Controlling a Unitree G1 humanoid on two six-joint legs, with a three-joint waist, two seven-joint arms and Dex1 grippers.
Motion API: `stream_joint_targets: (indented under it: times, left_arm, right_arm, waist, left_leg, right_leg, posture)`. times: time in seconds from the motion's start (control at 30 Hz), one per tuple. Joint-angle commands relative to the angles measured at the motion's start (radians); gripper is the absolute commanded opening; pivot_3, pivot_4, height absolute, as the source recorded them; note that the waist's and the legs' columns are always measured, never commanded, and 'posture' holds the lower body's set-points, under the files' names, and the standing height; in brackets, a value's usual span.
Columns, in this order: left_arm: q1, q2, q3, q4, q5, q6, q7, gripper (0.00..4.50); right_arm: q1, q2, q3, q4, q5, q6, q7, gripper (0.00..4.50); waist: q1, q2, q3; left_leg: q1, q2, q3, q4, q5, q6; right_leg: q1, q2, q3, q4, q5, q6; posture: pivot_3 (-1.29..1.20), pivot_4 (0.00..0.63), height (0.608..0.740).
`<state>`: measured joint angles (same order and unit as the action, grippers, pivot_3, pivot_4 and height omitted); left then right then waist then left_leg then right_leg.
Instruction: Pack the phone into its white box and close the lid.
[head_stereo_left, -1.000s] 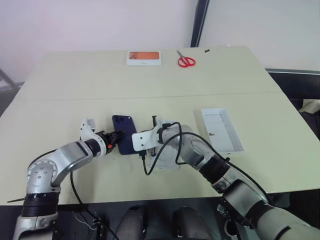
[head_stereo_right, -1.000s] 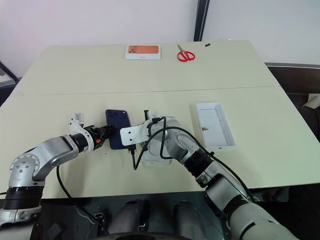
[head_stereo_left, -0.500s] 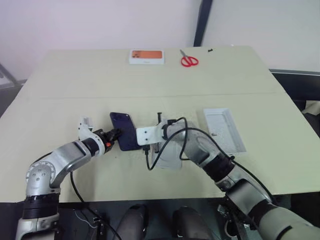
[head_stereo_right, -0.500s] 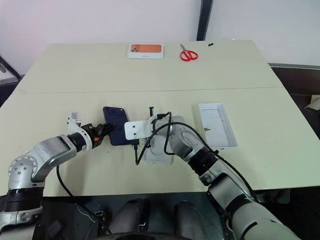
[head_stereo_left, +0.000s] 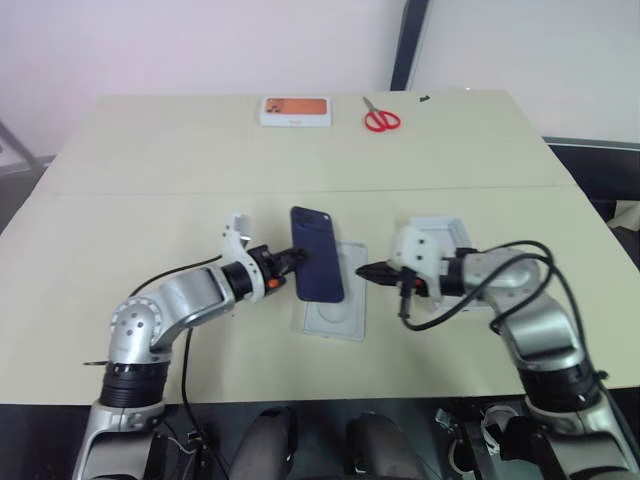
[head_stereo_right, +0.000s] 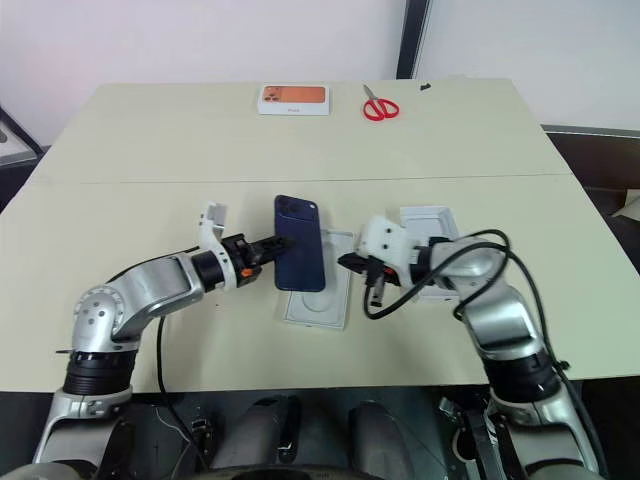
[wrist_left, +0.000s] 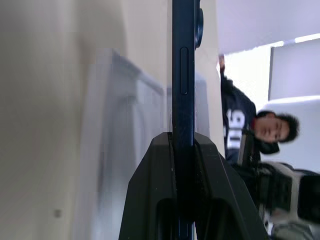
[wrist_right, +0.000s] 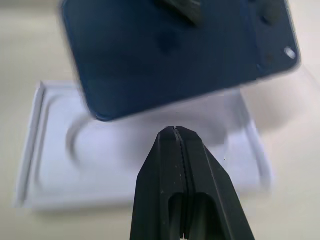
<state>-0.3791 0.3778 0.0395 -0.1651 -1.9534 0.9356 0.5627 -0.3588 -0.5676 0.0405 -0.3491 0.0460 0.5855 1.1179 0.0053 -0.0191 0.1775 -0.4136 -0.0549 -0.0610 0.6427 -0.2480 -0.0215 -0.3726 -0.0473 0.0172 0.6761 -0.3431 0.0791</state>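
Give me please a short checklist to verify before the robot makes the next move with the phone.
1. Phone held firmly: ok, the left end effector is closed on its edge, and the left wrist view shows both fingers pressing its sides.
2. Right end effector free: ok, shut and holding nothing.
3. Place below the phone: ok, the open base of the white box with a round recess lies there.
4. Lid reachable: cannot tell, the right arm covers most of it.
5. Scissors and orange-picture box out of the way: ok, at the table's far edge.
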Motion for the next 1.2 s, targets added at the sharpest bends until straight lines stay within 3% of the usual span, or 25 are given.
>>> stream_joint_targets:
  times: [0.03,0.4,0.53,0.7,0.8,0.9,1.07,1.17,1.2]
  left_arm:
    - [-0.025,-0.008,-0.032,-0.009,-0.019,0.011,-0.007,0.02]
    - [-0.071,0.008,-0.124,0.057,0.007,0.049,-0.033,0.02]
    - [-0.08,0.028,-0.144,0.067,0.031,0.08,-0.053,1.69]
    - [-0.093,0.058,-0.124,0.074,0.036,0.089,-0.08,4.23]
    - [-0.096,0.081,-0.11,0.07,0.03,0.089,-0.099,4.23]
    - [-0.102,0.177,-0.064,0.039,0.079,0.118,-0.174,4.23]
    - [-0.125,0.336,-0.021,-0.001,0.264,0.163,-0.362,4.23]
    - [-0.138,0.407,-0.031,-0.031,0.432,0.161,-0.519,3.37]
    - [-0.139,0.416,-0.037,-0.035,0.472,0.159,-0.554,2.84]
  right_arm:
    - [0.03,-0.026,-0.065,-0.028,0.057,0.015,-0.045,0.0]
    - [0.074,-0.092,-0.063,-0.035,0.125,0.013,-0.123,0.0]
    - [0.068,-0.106,-0.053,-0.028,0.141,0.007,-0.138,0.0]
    - [0.058,-0.113,-0.036,-0.018,0.152,-0.001,-0.149,0.0]
    - [0.056,-0.117,-0.025,-0.013,0.155,-0.008,-0.154,0.0]
    - [0.055,-0.124,-0.018,-0.011,0.156,-0.012,-0.157,0.0]
    - [0.051,-0.15,0.007,0.004,0.125,-0.031,-0.165,0.0]
    - [0.045,-0.177,0.047,0.029,0.08,-0.071,-0.172,0.0]
    - [0.043,-0.182,0.054,0.034,0.073,-0.078,-0.175,0.0]
  waist:
    - [0.0,0.0,0.0]
    - [0.008,0.0,0.0]
    - [0.007,0.0,0.0]
    - [0.007,0.0,0.0]
    - [0.005,0.0,0.0]
    - [0.005,0.0,0.0]
    - [0.006,0.0,0.001]
    - [0.008,0.001,0.001]
    - [0.008,0.001,0.001]
  left_leg:
    - [0.0,0.0,0.0,0.0,0.0,0.0]
    - [-0.001,0.0,0.0,0.003,0.0,0.0]
    - [-0.001,0.0,0.0,0.003,0.0,0.0]
    - [-0.001,0.0,0.0,0.003,0.0,0.0]
    - [-0.001,0.0,0.0,0.004,0.0,0.0]
    - [-0.001,0.0,0.0,0.003,0.0,0.0]
    - [-0.001,0.0,0.0,0.003,0.0,0.0]
    - [-0.001,0.0,0.0,0.003,0.0,0.0]
    - [-0.001,0.0,0.0,0.003,0.0,0.0]
  right_leg:
    - [0.0,0.0,0.0,0.0,0.0,0.0]
    - [0.001,0.0,0.0,0.001,0.0,0.0]
    - [0.001,0.0,0.0,0.001,0.0,0.0]
    - [0.001,0.0,0.0,0.001,0.0,0.0]
    - [0.001,0.0,0.0,0.001,0.0,0.0]
    - [0.001,0.0,0.0,0.001,0.0,0.0]
    - [0.0,0.0,0.0,0.001,0.0,0.0]
    - [0.001,0.0,0.0,0.001,0.0,0.0]
    - [0.001,0.0,0.0,0.0,0.0,0.0]
  posture:
    - [0.0,0.15,0.74]
    - [0.0,0.15,0.74]
    - [0.0,0.15,0.74]
    - [0.0,0.15,0.74]
    - [0.0,0.15,0.74]
    - [0.0,0.15,0.74]
    - [0.0,0.15,0.74]
    - [0.0,0.15,0.74]
    - [0.0,0.15,0.74]
